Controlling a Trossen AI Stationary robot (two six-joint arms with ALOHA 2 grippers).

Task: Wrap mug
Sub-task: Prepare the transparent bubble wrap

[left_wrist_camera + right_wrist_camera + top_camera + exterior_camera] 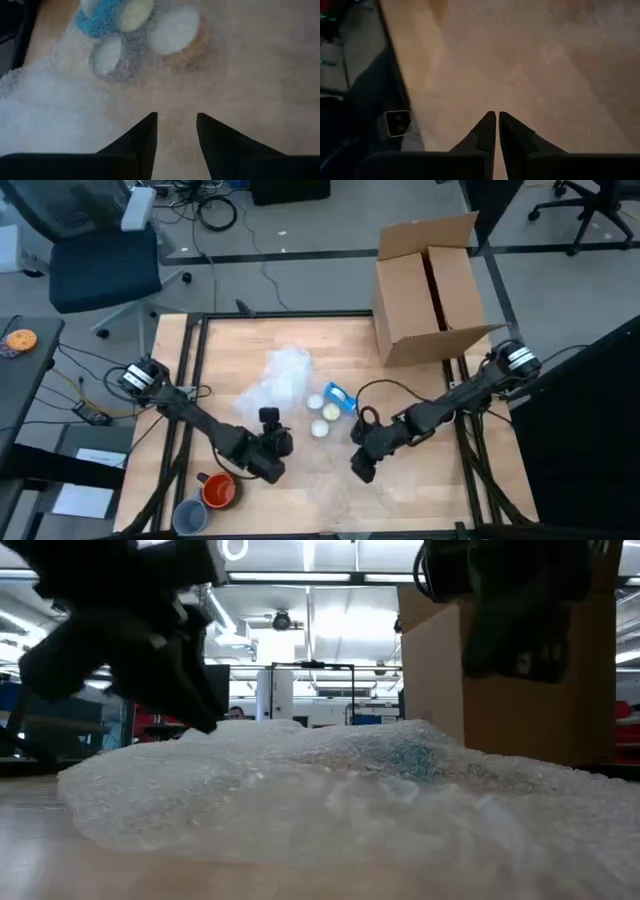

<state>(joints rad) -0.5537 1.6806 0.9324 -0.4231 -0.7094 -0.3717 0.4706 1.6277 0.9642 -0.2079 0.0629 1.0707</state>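
I see a cluster of small round pale-topped things lying on the clear bubble wrap sheet (283, 380) mid-worktop. My left gripper (176, 131) hovers beside it, fingers slightly apart, holding nothing. My right gripper (496, 131) hangs nearby, fingers nearly touching, empty.

A robotics lab or workshop

Upper left of the high view, a dark office chair (95, 255) stands on a grey floor strewn with loose cables (215, 210); the wooden counter (300, 340) at centre sits in a dark metal frame, with an open cardboard box (430, 290) at its upper right. The low view looks into a hall with ceiling strip lights (300, 578) and metal racks (310, 690).
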